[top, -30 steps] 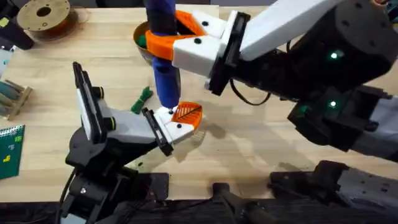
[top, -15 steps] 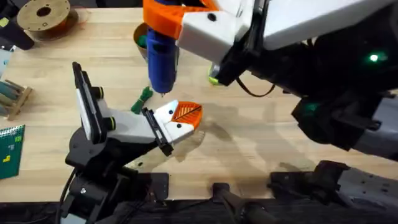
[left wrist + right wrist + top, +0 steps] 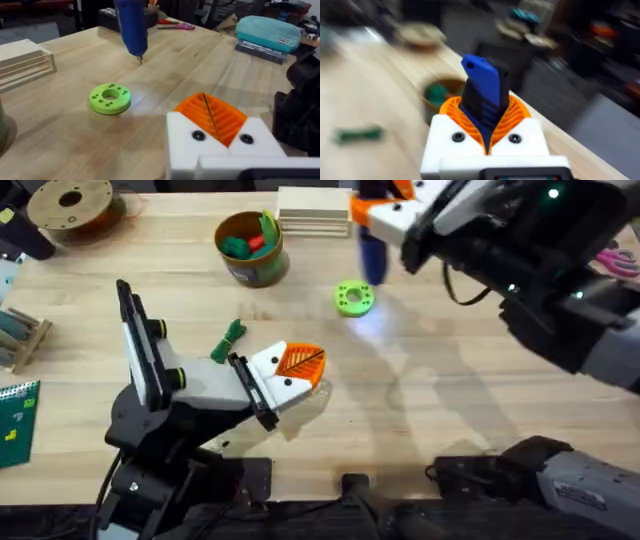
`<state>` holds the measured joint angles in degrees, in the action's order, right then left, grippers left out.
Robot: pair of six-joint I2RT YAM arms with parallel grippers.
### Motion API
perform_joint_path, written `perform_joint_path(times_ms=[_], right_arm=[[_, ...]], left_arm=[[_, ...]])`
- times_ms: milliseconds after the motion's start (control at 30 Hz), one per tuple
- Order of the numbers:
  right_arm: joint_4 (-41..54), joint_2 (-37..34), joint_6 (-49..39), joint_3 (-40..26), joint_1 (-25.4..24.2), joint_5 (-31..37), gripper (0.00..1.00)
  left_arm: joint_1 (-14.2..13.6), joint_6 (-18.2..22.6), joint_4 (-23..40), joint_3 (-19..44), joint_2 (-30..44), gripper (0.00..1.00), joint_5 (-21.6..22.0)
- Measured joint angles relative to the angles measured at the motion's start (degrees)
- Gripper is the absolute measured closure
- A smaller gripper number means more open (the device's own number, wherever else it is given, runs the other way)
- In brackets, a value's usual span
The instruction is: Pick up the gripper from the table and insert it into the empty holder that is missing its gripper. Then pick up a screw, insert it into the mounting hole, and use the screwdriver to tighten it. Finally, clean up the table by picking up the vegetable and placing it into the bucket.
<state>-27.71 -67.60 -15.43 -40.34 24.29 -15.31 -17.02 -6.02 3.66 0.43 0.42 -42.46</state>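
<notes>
Orange ribbed pads on my right jaws [image 3: 487, 132] are clamped tight around the blue screwdriver [image 3: 482, 95], which stands upright between them with its thin metal tip pointing down at the desk [image 3: 420, 410]. In the overhead view the right jaws [image 3: 372, 220] are up at the far side of the desk, and the screwdriver [image 3: 370, 255] hangs just beyond the lime-green ring disc [image 3: 353, 298], tip off the wood. From my left wrist cam the screwdriver [image 3: 131, 27] sits behind that same ring disc [image 3: 110, 98], not touching it.

My left jaws [image 3: 290, 375] are parked low on the near side of the ring disc, closed up with nothing else held. Both white holder pieces [image 3: 220, 150] have an orange gripper pad [image 3: 212, 115] seated in them, the ribbed faces pressed together, and a dark screw head shows in each mounting hole.

The dark-green vegetable [image 3: 230, 340] lies flat on the desk, well to the left of the ring disc and just beside my left jaws. The bucket [image 3: 250, 250] stands upright to the far left of the ring disc, with some green and red bits already inside. A pale wooden rack [image 3: 312, 210] sits beyond the ring disc, next to the bucket.
</notes>
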Motion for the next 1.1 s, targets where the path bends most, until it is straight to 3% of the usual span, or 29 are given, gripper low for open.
perform_joint_path(times_ms=[167, 433, 800, 833, 1000, 1033, 1100], right_arm=[[7.4, -4.6, -15.3, 0.0, -5.7, 4.9, 0.969], [12.0, -13.7, -40.2, 0.0, -6.5, 15.6, 0.969], [18.8, -22.2, -50.1, -0.5, -6.5, 20.5, 0.950], [19.8, -22.3, -50.1, -0.5, -6.5, 20.7, 0.852], [20.0, -21.8, -44.7, -1.2, -6.3, 22.9, 0.124], [20.0, -21.3, -43.1, -1.3, -6.3, 23.3, 0.046], [20.5, -18.8, -34.4, -1.3, -5.3, 24.1, 0.019]], left_arm=[[0.0, 0.0, 0.0, 0.0, 0.0, 0.997, 0.0], [0.0, 0.0, 0.0, 0.0, 0.0, 0.997, 0.0], [0.0, 0.0, 0.0, 0.0, 0.0, 0.997, 0.0], [0.0, 0.0, 0.0, 0.0, 0.0, 0.997, 0.0], [0.0, 0.0, 0.0, 0.0, 0.0, 0.997, 0.0], [0.0, 0.0, 0.0, 0.0, 0.0, 0.997, 0.0], [0.0, 0.0, 0.0, 0.0, 0.0, 0.997, 0.0]])
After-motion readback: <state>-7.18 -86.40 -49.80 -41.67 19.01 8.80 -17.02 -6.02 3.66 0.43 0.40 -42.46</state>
